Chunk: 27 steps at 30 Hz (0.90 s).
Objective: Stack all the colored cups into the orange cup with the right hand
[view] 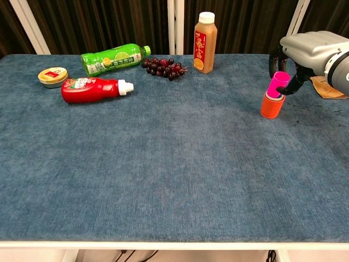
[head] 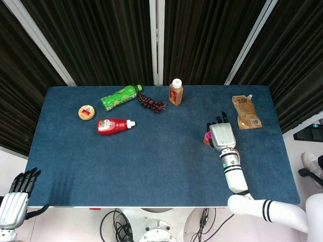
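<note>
An orange cup point(view: 271, 106) stands on the blue table at the right. A pink cup point(view: 278, 84) tilts with its lower end in the orange cup's mouth, and my right hand point(view: 306, 50) holds it between thumb and fingers from above and behind. In the head view the right hand point(head: 222, 136) covers most of both cups; only slivers of the pink cup point(head: 207, 135) and the orange cup point(head: 206, 141) show at its left edge. My left hand point(head: 17, 194) is held above table height at the table's front left corner, holding nothing, its fingers slightly apart.
A brown juice bottle point(view: 205, 35) stands at the back. Grapes point(view: 163, 67), a lying green bottle point(view: 113, 59), a red ketchup bottle point(view: 92, 89) and a small round tin point(view: 53, 76) lie at the back left. A brown pouch point(head: 246, 112) lies at the right.
</note>
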Tool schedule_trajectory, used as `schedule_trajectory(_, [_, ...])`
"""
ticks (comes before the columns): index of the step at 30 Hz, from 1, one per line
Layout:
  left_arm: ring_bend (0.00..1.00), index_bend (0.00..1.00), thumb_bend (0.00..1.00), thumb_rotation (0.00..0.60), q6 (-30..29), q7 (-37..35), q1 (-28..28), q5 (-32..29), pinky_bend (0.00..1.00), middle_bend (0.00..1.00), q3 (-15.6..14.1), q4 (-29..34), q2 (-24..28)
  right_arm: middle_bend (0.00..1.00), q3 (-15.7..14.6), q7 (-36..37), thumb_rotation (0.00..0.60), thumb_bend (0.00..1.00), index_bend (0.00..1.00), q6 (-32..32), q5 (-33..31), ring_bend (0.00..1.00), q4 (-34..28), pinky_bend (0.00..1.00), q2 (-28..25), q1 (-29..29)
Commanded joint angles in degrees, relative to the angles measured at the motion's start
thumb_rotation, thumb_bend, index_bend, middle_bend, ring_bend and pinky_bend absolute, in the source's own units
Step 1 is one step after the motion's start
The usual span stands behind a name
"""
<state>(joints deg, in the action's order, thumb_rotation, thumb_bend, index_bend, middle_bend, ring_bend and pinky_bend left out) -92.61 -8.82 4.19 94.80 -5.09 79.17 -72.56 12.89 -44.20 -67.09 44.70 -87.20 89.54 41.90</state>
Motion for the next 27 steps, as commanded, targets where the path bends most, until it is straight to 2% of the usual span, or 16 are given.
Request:
schedule_trajectory(1, [0.00, 0.01, 0.06, 0.600, 0.0, 0.0, 0.0, 0.0, 0.00, 0.00, 0.0, 0.0, 0.0, 0.50, -0.2, -0.3, 0.600, 0.28, 0.49, 0.3, -0.6, 0.18, 0.2, 0.00, 0.1, 0.1])
schedule_trajectory(4, [0.00, 0.01, 0.06, 0.600, 0.0, 0.1, -0.1, 0.0, 0.00, 0.00, 0.0, 0.1, 0.1, 0.40, -0.2, -0.2, 0.600, 0.26, 0.32, 0.8, -1.1, 0.13, -0.3, 0.00, -0.6, 0.0])
schedule_trajectory(5, [0.00, 0.01, 0.06, 0.600, 0.0, 0.1, -0.1, 0.0, 0.00, 0.00, 0.1, 0.2, 0.2, 0.31, -0.2, 0.3, 0.600, 0.24, 0.20, 0.8, -0.9, 0.08, -0.7, 0.00, -1.0, -0.1])
schedule_trajectory(6, [0.00, 0.01, 0.06, 0.600, 0.1, 0.2, -0.1, 0.0, 0.00, 0.00, 0.1, 0.2, 0.2, 0.27, -0.1, 0.9, 0.600, 0.24, 0.16, 0.8, -0.6, 0.05, -1.1, 0.00, -1.5, -0.3])
schedule_trajectory(7, [0.00, 0.01, 0.06, 0.600, 0.1, 0.2, -0.2, 0.0, 0.00, 0.00, 0.1, 0.3, 0.2, 0.17, 0.0, 2.0, 0.600, 0.22, 0.06, 0.3, 0.2, 0.02, -1.8, 0.00, -2.2, -0.7])
schedule_trajectory(8, [0.00, 0.01, 0.06, 0.600, 0.1, 0.3, -0.3, 0.0, 0.00, 0.00, 0.2, 0.4, 0.3, 0.11, 0.1, 2.9, 0.600, 0.21, 0.02, -0.3, 1.0, 0.00, -2.5, 0.00, -2.9, -1.2])
schedule_trajectory(10, [0.00, 0.01, 0.06, 0.600, 0.3, 0.6, -0.4, -0.1, 0.00, 0.00, 0.3, 0.5, 0.3, 0.06, -0.1, 5.0, 0.600, 0.19, 0.00, -1.8, 3.1, 0.00, -4.5, 0.00, -4.6, -2.6])
schedule_trajectory(13, [0.00, 0.01, 0.06, 0.600, 0.5, 1.1, -0.8, 0.0, 0.00, 0.00, 0.5, 0.9, 0.4, 0.05, -1.9, 9.4, 0.600, 0.17, 0.00, -4.7, 7.9, 0.00, -9.6, 0.00, -9.1, -6.3])
schedule_trajectory(16, [0.00, 0.01, 0.06, 0.600, 0.5, 1.6, -1.1, 0.1, 0.00, 0.00, 0.8, 1.7, 0.6, 0.05, -6.3, 16.5, 0.600, 0.17, 0.00, -9.8, 17.5, 0.00, -15.0, 0.00, -14.6, -12.2])
schedule_trajectory(17, [0.00, 0.01, 0.06, 0.600, 0.5, 1.9, -1.2, 0.1, 0.00, 0.00, 0.9, 2.0, 0.8, 0.05, -8.9, 20.1, 0.600, 0.16, 0.00, -12.8, 22.7, 0.00, -15.4, 0.00, -16.2, -15.2])
schedule_trajectory(20, [0.00, 0.01, 0.06, 0.600, 1.1, 3.0, -1.8, -0.1, 0.00, 0.00, 1.4, 2.9, 1.3, 0.05, -15.9, 29.5, 0.600, 0.16, 0.00, -21.1, 34.1, 0.00, -11.4, 0.00, -17.7, -23.0])
schedule_trajectory(22, [0.00, 0.01, 0.06, 0.600, 1.6, 3.9, -2.6, -0.4, 0.00, 0.00, 2.1, 3.4, 1.7, 0.03, -19.5, 33.8, 0.600, 0.16, 0.00, -25.7, 37.7, 0.00, -6.6, 0.00, -17.2, -28.1])
schedule_trajectory(24, [0.00, 0.01, 0.06, 0.600, 1.9, 4.5, -3.3, -0.4, 0.00, 0.00, 2.8, 4.0, 1.9, 0.01, -21.3, 36.9, 0.600, 0.15, 0.00, -28.1, 38.3, 0.00, -2.2, 0.00, -16.1, -31.8])
schedule_trajectory(27, [0.00, 0.01, 0.06, 0.600, 2.1, 5.8, -4.3, -0.2, 0.00, 0.00, 3.6, 5.1, 2.3, 0.00, -22.0, 42.8, 0.600, 0.15, 0.00, -29.6, 37.2, 0.00, 3.6, 0.00, -14.2, -36.3])
